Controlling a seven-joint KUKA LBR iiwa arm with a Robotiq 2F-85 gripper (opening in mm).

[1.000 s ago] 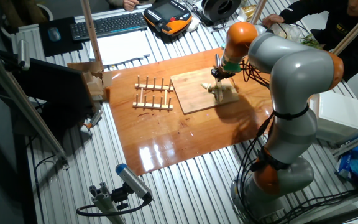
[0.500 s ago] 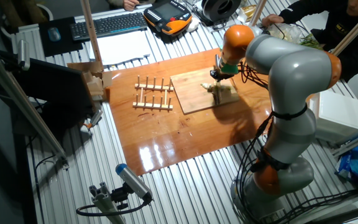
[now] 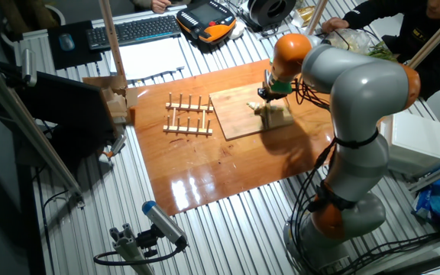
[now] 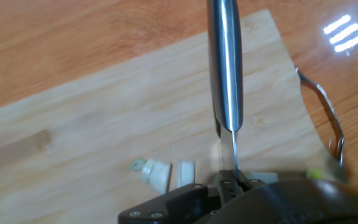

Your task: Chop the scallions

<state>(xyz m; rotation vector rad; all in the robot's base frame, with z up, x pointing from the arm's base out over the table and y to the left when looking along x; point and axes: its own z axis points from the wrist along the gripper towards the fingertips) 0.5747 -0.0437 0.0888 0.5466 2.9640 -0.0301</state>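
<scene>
I see my gripper (image 3: 270,98) clamped on a knife (image 4: 225,68) above the pale cutting board (image 3: 243,114), scallions (image 4: 156,173) lying cut, a keyboard (image 3: 134,30) behind.

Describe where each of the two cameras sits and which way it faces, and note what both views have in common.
Fixed view: mounted high off the table, looking down across the wooden board, dish rack and keyboard; the whole arm shows.
Hand view: on the hand, looking down the knife blade at the board; only the dark end effector body shows at the bottom edge.
Shared: the board and the scallions on it, cut pieces by the blade.
</scene>
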